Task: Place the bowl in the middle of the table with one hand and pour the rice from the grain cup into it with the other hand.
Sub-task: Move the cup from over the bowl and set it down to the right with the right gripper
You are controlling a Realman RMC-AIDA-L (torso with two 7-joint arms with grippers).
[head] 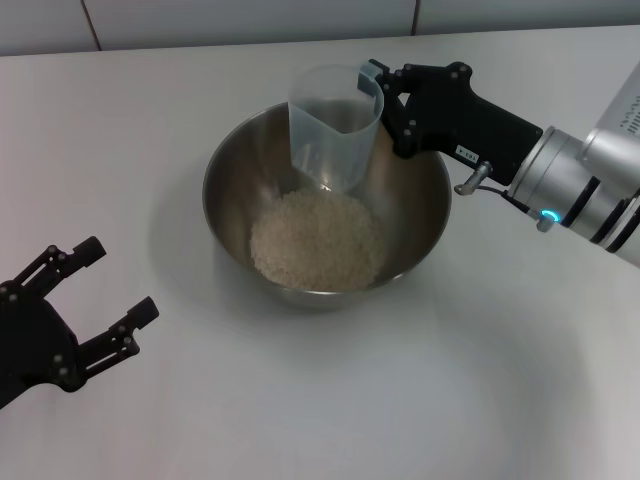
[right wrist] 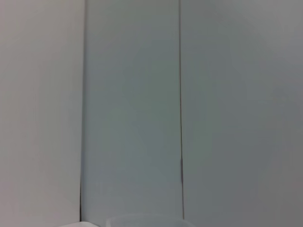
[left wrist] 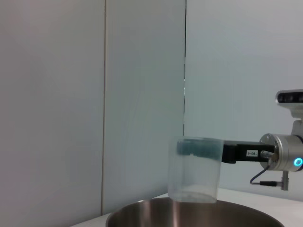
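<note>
One large round bowl of brushed stainless steel (head: 415, 215) stood near the middle of the plain white matte counter (head: 150, 150), and a pale, grainy heap of white rice (head: 316, 238) lay at its shiny bottom. The small transparent plastic grain cup (head: 335, 125), slightly tapered, was upright above the far side of the bowl, its base just over the inner wall, and it looked empty. The right gripper (head: 380, 85), black and angular at the end of a silver arm, reached in from the right, and its fingers were closed on the cup at the thin side wall. In the left wrist view the cup (left wrist: 195, 169) hung just over the curved steel rim (left wrist: 142, 210), with pale wall panels behind it.

The left gripper (head: 105, 290) hovered above the near left corner of the counter, well apart from the bowl, with its black fingers (head: 135, 318) spread open and holding nothing. Smooth white counter lay bare around the bowl on every side, widest toward the near right.
</note>
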